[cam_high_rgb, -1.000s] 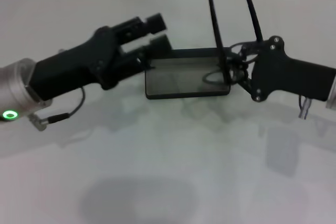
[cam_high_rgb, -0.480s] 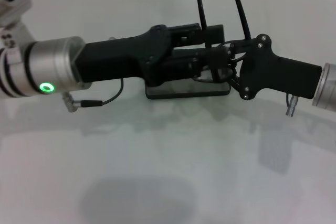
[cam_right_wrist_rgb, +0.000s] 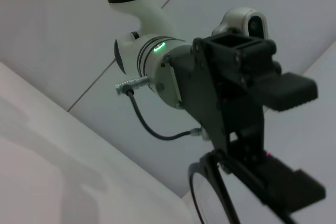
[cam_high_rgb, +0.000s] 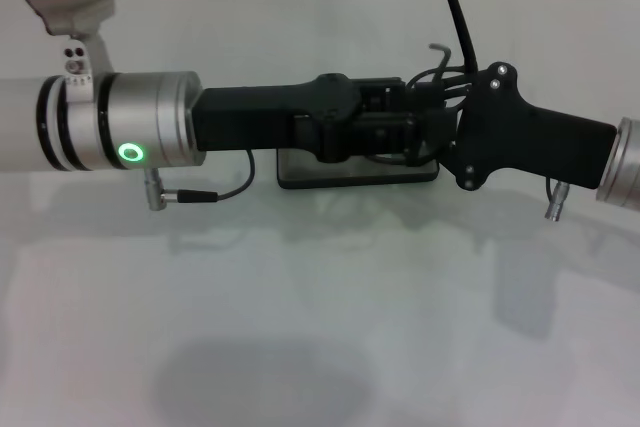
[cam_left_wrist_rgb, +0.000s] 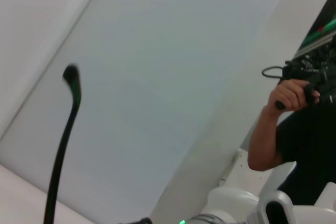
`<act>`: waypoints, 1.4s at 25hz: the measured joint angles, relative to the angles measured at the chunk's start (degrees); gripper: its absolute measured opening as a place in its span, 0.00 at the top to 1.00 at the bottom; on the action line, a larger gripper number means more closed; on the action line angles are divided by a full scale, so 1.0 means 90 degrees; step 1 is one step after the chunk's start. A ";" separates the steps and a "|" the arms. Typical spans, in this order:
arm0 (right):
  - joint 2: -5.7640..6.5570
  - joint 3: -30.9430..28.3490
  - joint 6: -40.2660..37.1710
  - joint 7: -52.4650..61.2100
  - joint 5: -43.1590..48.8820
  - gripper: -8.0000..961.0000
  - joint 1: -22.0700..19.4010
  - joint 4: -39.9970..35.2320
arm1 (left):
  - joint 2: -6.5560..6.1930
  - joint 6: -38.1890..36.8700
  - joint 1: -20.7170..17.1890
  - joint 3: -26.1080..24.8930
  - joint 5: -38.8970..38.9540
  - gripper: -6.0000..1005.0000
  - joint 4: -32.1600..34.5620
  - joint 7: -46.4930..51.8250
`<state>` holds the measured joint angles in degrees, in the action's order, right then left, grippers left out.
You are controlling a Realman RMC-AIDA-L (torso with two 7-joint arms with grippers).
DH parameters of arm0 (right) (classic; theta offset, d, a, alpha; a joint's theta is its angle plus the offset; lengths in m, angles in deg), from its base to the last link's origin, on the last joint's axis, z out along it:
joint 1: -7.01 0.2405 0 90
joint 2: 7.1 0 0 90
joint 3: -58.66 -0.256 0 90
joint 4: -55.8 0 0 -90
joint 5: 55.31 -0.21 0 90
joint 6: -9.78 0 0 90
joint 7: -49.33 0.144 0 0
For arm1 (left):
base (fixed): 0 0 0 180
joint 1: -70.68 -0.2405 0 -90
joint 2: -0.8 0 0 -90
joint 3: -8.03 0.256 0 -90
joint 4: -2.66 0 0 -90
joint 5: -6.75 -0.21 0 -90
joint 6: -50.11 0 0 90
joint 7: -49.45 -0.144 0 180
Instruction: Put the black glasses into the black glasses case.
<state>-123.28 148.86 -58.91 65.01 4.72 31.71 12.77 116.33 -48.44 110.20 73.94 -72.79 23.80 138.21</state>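
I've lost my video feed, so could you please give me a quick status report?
Left gripper and right gripper meet above the black glasses case. Black glasses up between them, one temple raised, not yet in the case. Nothing else in the way.

A pale, glossy white table [cam_high_rgb: 320, 327] fills the head view, meeting a tiled wall at its far edge. One thing lies directly on it: the black glasses case [cam_high_rgb: 350, 173], a flat rectangular box near the table's far middle. Only the case's near edge shows; robot arms above hide the rest.
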 joint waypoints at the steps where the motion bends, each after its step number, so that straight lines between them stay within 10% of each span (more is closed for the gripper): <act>1: 0.0000 0.0000 0.0000 0.0000 0.0000 0.89 0.0000 0.0000 | 0.0014 0.0002 0.0017 0.0001 -0.0039 0.41 0.0000 0.0013; 15: 0.0035 0.0019 -0.0109 -0.0378 -0.0007 0.89 -0.0267 -0.0162 | 0.0003 0.0125 -0.0246 -0.0779 -0.0211 0.41 0.0022 -0.0130; 24: 0.0076 0.0056 -0.1783 -0.0175 0.0200 0.89 -0.0382 -0.0172 | -0.0049 0.1406 -0.0365 -0.0951 -0.0278 0.41 0.0023 -0.0177; 35: 0.0009 0.0222 -0.2488 0.1769 0.0715 0.89 0.1123 0.1360 | 0.0322 0.1744 0.0028 -0.0684 -0.0318 0.41 0.0255 -0.0823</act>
<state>-123.20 150.86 -81.31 80.93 11.15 41.82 25.01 119.23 -32.75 110.45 67.78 -75.65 26.10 130.81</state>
